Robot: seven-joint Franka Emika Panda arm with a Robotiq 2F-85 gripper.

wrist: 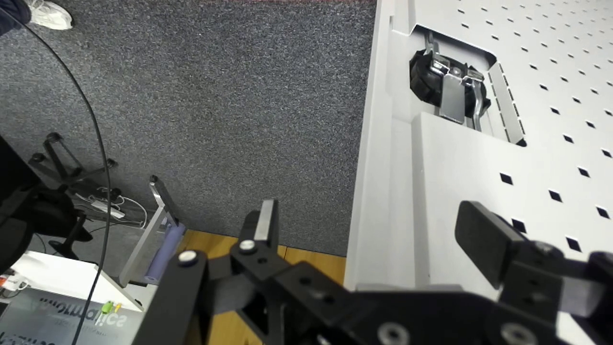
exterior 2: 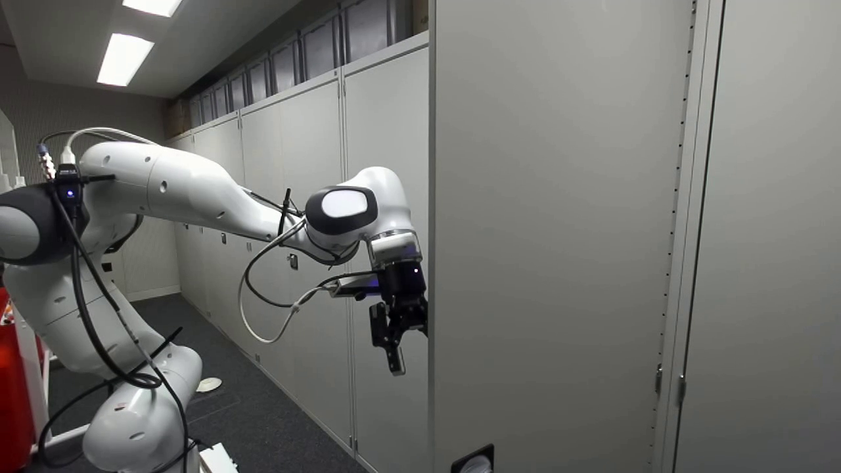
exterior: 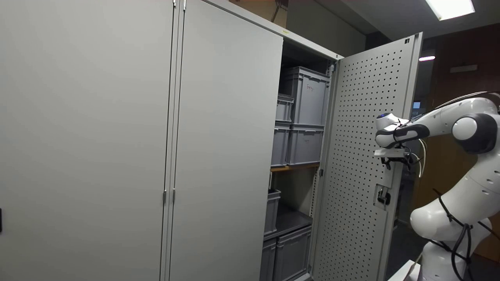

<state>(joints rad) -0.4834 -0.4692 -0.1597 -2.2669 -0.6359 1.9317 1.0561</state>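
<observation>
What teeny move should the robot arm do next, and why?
Maybe lower the claw a little toward the latch: the claw is open and empty, pointing down, and the latch sits below it on the open cabinet door.

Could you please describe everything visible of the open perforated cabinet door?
The pale grey, metal-looking cabinet door stands upright, swung open. Its perforated inner face carries a recessed black and silver latch near the free edge; its smooth outer face has a black-framed fitting. The open, black, two-fingered end effector hangs nearby; contact is unclear.
</observation>
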